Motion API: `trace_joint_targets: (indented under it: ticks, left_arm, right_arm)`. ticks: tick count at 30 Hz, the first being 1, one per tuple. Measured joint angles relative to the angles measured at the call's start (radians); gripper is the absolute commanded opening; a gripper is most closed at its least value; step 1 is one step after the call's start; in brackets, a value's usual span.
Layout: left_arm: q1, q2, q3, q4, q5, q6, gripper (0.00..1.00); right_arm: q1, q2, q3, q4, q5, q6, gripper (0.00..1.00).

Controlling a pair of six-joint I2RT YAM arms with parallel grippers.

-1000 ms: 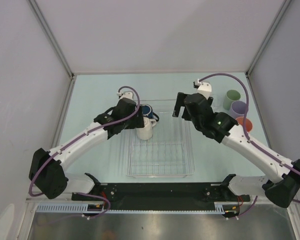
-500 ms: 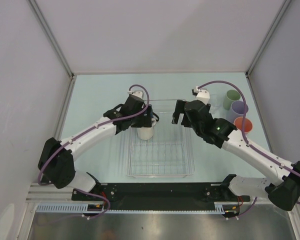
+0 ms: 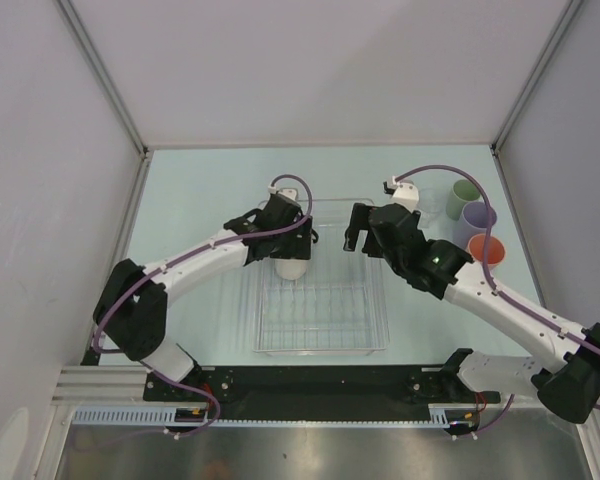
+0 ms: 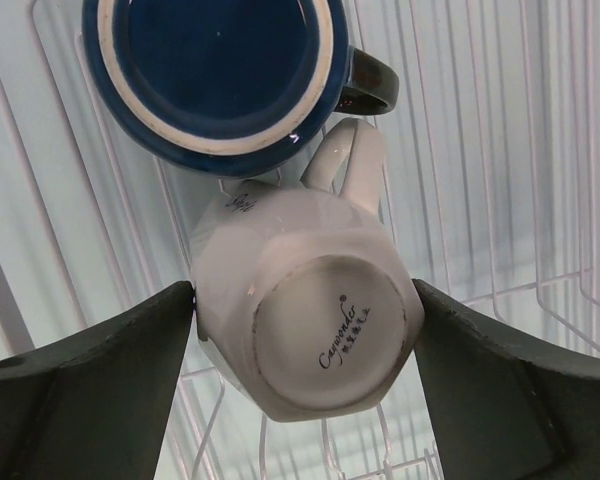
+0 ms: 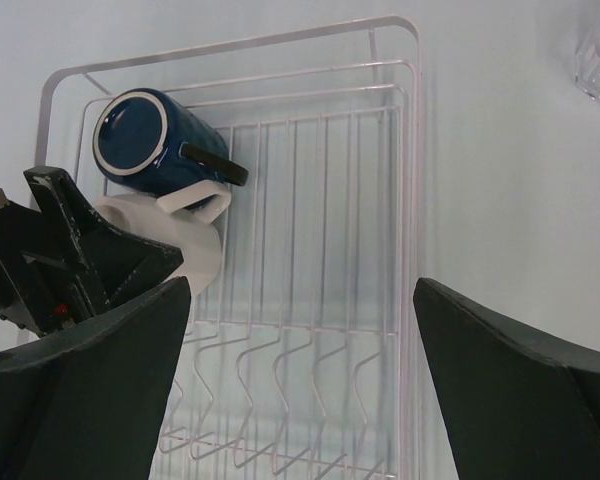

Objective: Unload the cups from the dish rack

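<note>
Left wrist view shows our left gripper [image 4: 300, 330] now swung in over the dish rack [image 3: 372, 340], its jaws spread around the cream-white mug [image 4: 305, 325] beside the dark blue mug [image 4: 220, 80], ready to close, while our right gripper [image 5: 300, 370] hangs open and empty.

My feed shows a pale mint desk [image 3: 200, 190] with a glossy surface, plain white enclosure walls [image 3: 310, 70] on three sides, grey metal corner posts [image 3: 100, 70], a black mounting rail [image 3: 320, 385] along the near edge, a toothed white strip [image 3: 280, 418] below it
</note>
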Motion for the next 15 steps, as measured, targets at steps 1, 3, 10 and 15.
trace_joint_targets:
  ticks: [1,3,10,15]
  left_arm:
    - [0.0,0.006,0.0,0.0,0.0,0.0,0.89]
    - [0.0,0.016,0.002,0.004,-0.001,0.0,0.89]
    - [-0.003,0.028,0.014,-0.002,-0.008,0.0,0.83]
    - [-0.01,0.039,0.03,-0.018,-0.024,0.0,0.83]
  right_arm:
    - [0.0,-0.003,-0.005,0.001,0.0,0.0,1.0]
    - [0.0,-0.006,-0.011,0.002,0.0,0.0,1.0]
    - [0.0,-0.012,-0.027,0.003,0.0,0.0,1.0]
    - [-0.001,-0.013,-0.036,0.007,-0.001,0.0,1.0]
